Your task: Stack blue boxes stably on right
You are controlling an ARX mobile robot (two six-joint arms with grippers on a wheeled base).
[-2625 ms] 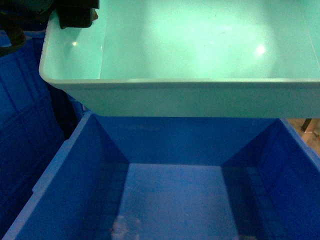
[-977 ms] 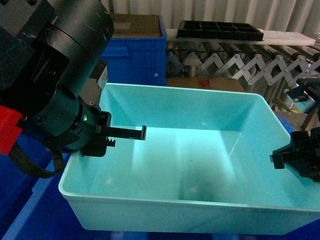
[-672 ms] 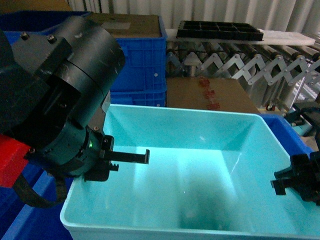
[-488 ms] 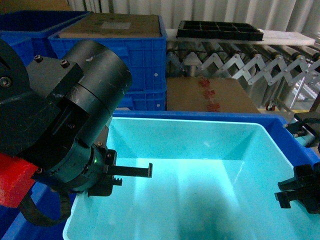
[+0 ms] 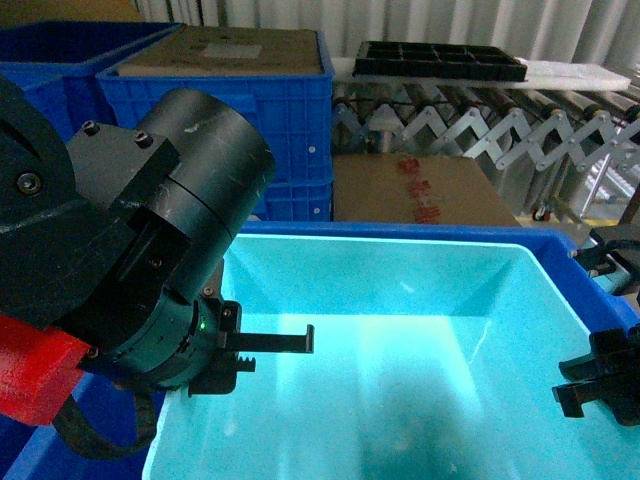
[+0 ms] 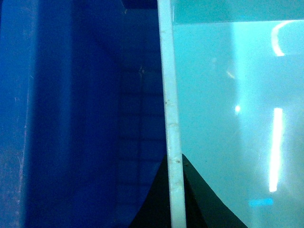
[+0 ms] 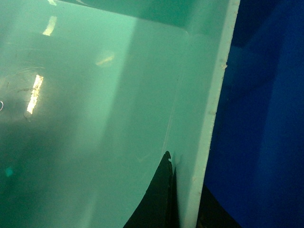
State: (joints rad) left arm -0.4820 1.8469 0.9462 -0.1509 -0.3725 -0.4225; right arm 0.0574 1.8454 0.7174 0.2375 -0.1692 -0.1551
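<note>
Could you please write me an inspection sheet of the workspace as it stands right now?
Surface: no table seen; work happens over the dark-blue crate.
Job's things: turquoise tub is held high inside the dark-blue crate, whose rim shows behind it and at right.
Clutter: brown cardboard box behind the crate; cardboard sheet on stacked blue crates; black compartmented tray on the conveyor.
Grippers: left gripper straddles the tub's left rim; right gripper straddles its right rim; both shut on it.
Cables: black strap looped below the left arm.
Surroundings: expandable roller conveyor, corrugated wall.
</note>
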